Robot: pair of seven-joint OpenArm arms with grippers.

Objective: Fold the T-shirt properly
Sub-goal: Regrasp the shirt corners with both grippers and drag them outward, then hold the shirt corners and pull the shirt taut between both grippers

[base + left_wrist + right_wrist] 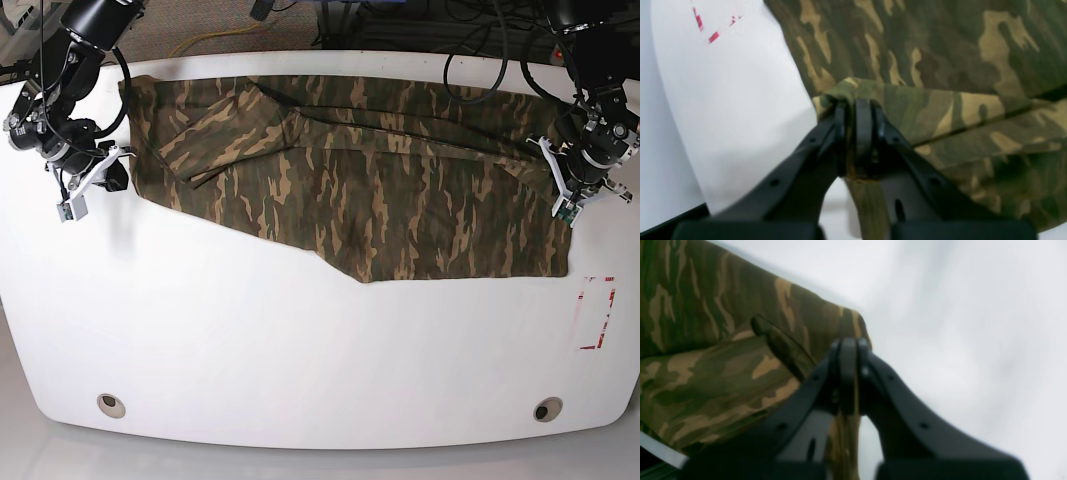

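Observation:
The camouflage T-shirt lies spread across the far half of the white table, with one sleeve folded over near the top left. At its right edge my left gripper is shut on the cloth; the left wrist view shows the black jaws pinching a bunched corner of the T-shirt. My right gripper is at the shirt's left edge. Its jaws are shut on nothing, with no cloth between the fingers.
A red and white striped mark is on the table at the right, just in front of the shirt's right corner. Two round holes sit near the front edge. Cables lie behind the table's far edge.

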